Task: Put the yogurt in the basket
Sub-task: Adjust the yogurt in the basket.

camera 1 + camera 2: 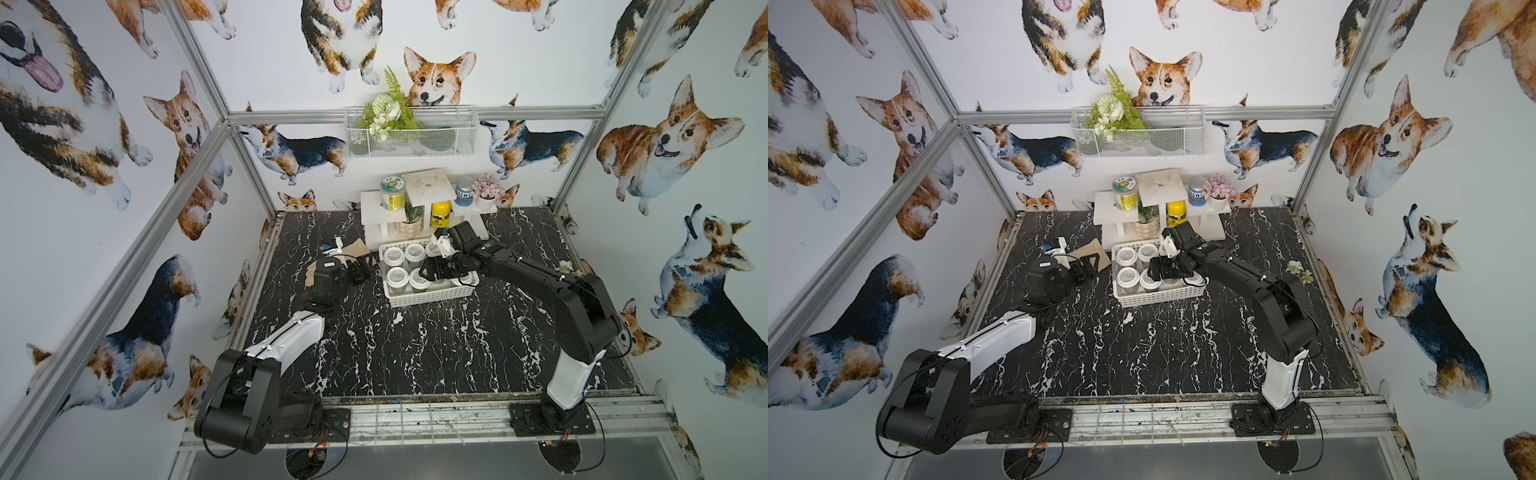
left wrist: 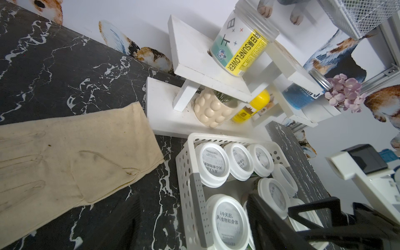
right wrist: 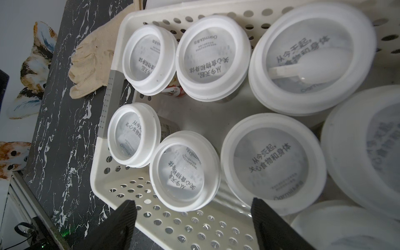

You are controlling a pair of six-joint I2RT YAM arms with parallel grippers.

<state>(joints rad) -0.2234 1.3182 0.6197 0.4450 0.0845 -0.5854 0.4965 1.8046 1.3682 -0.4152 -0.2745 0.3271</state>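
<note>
Right fingers (image 3: 121, 225) spread, empty over yogurt (image 3: 273, 158) in basket (image 3: 173, 223): wrist-view only; left fingers (image 2: 270, 220) unclear.

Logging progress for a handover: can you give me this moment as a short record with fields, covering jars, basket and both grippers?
basket: on the black marble tabletop, before the white shelf stand
yogurt jars: eight white lids counted in the right wrist view, upright inside the basket
right gripper: open, empty, above the jars
left gripper: beside the basket, above a beige glove; opening unclear
</note>
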